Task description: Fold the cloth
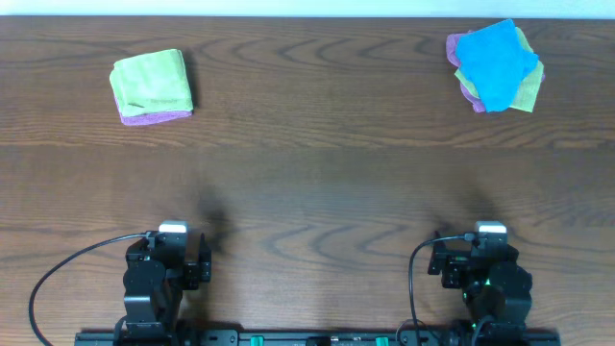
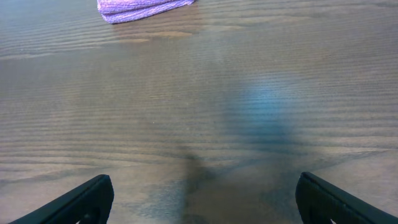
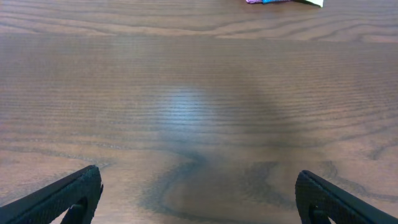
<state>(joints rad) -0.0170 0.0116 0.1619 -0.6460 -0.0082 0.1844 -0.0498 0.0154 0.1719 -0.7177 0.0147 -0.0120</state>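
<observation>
The bright blue cloth [image 1: 495, 63] lies on top of a loose pile of lime-green and purple cloths at the far right of the wooden table; only a thin sliver of its edge [image 3: 273, 1] shows at the top of the right wrist view. My left gripper [image 1: 173, 234] is at the near left edge, open and empty, its fingers wide apart over bare wood [image 2: 202, 202]. My right gripper [image 1: 490, 234] is at the near right edge, open and empty [image 3: 199, 199]. Both are far from the cloth.
A folded stack with a lime-green cloth [image 1: 151, 81] on a purple cloth [image 1: 154, 117] sits at the far left; the purple one shows at the top of the left wrist view [image 2: 140, 7]. A lime-green cloth [image 1: 527, 92] and a purple cloth [image 1: 469, 94] lie under the blue one.
</observation>
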